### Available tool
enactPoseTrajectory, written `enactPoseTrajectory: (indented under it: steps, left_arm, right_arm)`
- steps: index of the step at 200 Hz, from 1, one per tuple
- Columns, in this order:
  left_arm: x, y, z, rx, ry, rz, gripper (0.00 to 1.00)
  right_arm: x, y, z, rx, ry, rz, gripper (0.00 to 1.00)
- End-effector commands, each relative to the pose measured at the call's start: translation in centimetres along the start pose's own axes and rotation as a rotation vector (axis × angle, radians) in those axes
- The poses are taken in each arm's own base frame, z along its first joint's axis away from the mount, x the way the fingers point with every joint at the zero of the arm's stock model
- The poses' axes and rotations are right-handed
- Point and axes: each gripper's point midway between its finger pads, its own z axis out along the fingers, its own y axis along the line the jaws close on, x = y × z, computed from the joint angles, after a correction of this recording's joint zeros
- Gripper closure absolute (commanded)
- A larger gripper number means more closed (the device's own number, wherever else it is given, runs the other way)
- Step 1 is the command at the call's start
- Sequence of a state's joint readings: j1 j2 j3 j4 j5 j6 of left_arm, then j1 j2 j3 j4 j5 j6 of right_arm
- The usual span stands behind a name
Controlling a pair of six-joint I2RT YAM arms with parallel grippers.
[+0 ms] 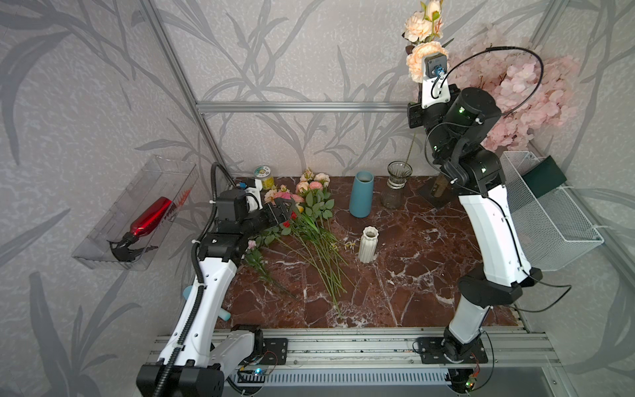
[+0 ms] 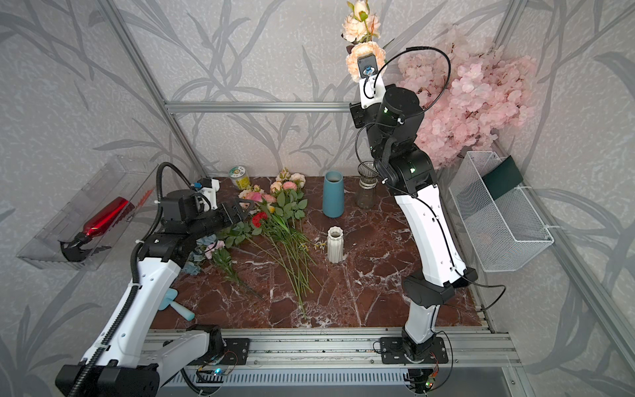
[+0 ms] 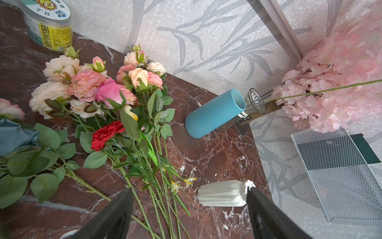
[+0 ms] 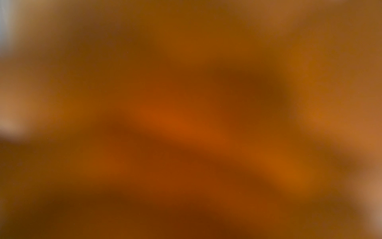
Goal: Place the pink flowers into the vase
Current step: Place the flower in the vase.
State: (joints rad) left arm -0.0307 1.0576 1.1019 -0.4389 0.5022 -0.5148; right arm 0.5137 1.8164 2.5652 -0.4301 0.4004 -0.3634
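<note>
My right gripper (image 1: 415, 115) is closed on a pink spray (image 1: 423, 62) held high right of centre. Its stem is nearly upright, with the tip at the mouth of the glass vase (image 1: 395, 192) below. My left gripper (image 3: 188, 193) hangs open over the remaining pink flowers (image 1: 311, 187) far left, where the jar (image 3: 49, 31) label reads "SUNFLOWER".

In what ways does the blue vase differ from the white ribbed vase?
The blue vase is smooth; the white ribbed vase is fluted, with a narrow neck. The blue vase is taller than the white ribbed vase and stands farther back. Both stand upright and empty.
</note>
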Motion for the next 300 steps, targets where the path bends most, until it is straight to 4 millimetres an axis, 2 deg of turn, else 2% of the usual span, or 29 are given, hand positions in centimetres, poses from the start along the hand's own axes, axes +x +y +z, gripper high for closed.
enactPoseTrajectory:
  steps: [1,60,103,127,169,187,215,265,289,300]
  left_arm:
    - [0.0,0.4,0.1,-0.014,-0.001,0.007,0.13]
    - [-0.1,0.3,-0.1,-0.01,-0.005,0.01,0.13]
    - [-0.1,0.4,-0.1,-0.011,-0.005,0.008,0.13]
    - [-0.2,0.5,-0.2,-0.015,-0.009,0.008,0.13]
    - [-0.1,0.8,0.0,-0.025,-0.004,0.002,0.13]
    - [-0.1,1.0,0.0,-0.029,-0.003,0.002,0.13]
    - [-0.1,1.1,0.1,-0.033,-0.002,0.001,0.13]
    - [0.0,1.7,0.4,-0.053,0.005,-0.014,0.13]
    - [0.0,2.3,0.5,-0.083,0.012,-0.019,0.13]
    - [0.1,2.6,0.5,-0.096,0.014,-0.021,0.13]
  right_arm:
    - [1.2,0.6,0.5,-0.045,0.027,0.073,1.0]
    - [2.5,0.9,1.1,-0.068,0.049,0.1,1.0]
    - [4.7,0.4,2.1,-0.054,0.089,0.12,1.0]
    - [7.2,0.0,3.4,-0.054,0.141,0.152,1.0]
    - [13.6,0.1,6.2,-0.072,0.274,0.218,1.0]
    - [15.7,0.7,7.0,-0.091,0.318,0.235,1.0]
    - [18.2,1.7,7.6,-0.114,0.375,0.25,1.0]
    - [21.5,2.8,7.8,-0.125,0.483,0.256,1.0]
    - [22.7,3.3,7.5,-0.134,0.531,0.268,0.85]
    - [22.9,3.3,7.2,-0.134,0.542,0.273,0.75]
